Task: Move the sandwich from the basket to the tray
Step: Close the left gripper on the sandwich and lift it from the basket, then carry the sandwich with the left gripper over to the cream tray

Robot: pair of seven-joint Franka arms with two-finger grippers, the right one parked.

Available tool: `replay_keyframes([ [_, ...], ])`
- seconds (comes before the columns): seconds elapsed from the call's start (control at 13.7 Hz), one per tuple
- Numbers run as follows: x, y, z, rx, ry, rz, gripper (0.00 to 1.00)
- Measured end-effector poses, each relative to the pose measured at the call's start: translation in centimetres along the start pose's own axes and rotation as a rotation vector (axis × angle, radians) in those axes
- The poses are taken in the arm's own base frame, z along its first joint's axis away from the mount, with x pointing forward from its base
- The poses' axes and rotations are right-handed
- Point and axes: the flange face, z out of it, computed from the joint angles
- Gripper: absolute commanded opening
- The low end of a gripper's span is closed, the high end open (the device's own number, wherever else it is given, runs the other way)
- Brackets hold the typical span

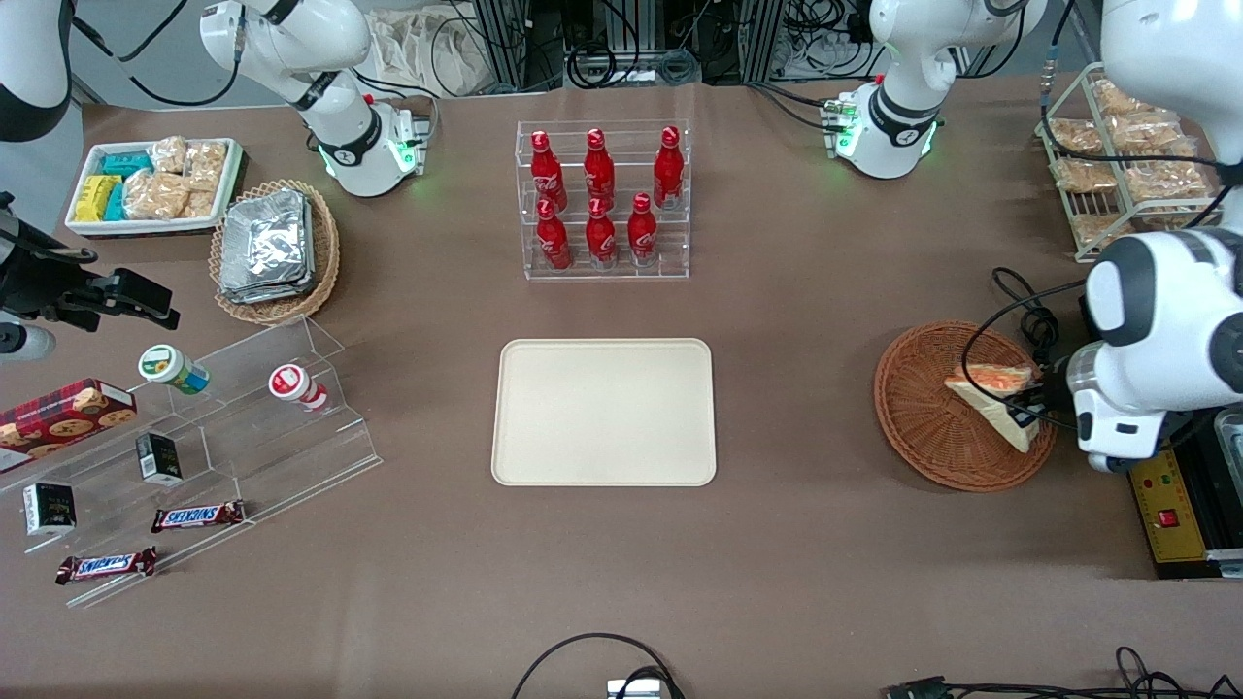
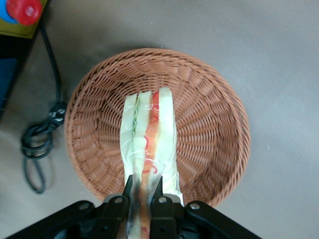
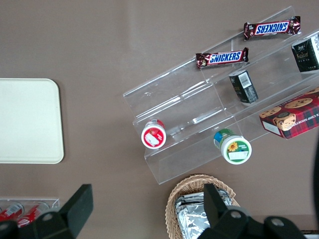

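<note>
The left arm's black two-finger gripper (image 2: 143, 191) clamps one corner of the clear-wrapped triangular white-bread sandwich (image 2: 148, 142) above the round reddish-brown woven wicker basket (image 2: 209, 124); its lower end is cut off. The smooth cream rectangular tray (image 1: 604, 412) lies well apart.

You can read "SNICKERS" in blue letters on two brown chocolate bars: one (image 1: 197, 515) lies on the lowest step of the clear acrylic stepped stand (image 1: 320, 342), the other (image 1: 106, 564) nearer the front camera at that stand's edge. The right wrist view shows the same word on both. The six red bottles (image 1: 600, 238) in the clear acrylic rack carry white script too small to read. The small dark boxes (image 1: 158, 458), cookie box and round lids bear labels you cannot make out.
</note>
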Motion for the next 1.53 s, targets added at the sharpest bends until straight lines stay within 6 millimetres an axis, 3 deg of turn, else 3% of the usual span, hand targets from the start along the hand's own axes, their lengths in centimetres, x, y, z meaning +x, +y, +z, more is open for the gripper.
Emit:
replay_keyframes([
  [0.15,-2.3,2.4,-4.8,0.004,-0.022,0.111,0.0],
  [0.36,-8.2,9.4,-10.9,-0.042,0.025,0.281,0.0],
  [0.51,-12.3,13.5,-12.9,-0.074,0.049,0.381,0.0],
  [0.58,-14.2,15.3,-12.9,-0.079,0.047,0.427,0.0],
  [0.73,-17.3,19.0,-10.9,-0.061,0.016,0.507,0.0],
  [1.09,-22.6,29.7,0.3,-0.051,-0.052,0.618,0.0],
  [1.31,-23.6,34.7,5.3,-0.051,-0.062,0.616,0.0],
  [1.53,-23.3,37.7,8.7,-0.065,-0.013,0.567,0.0],
])
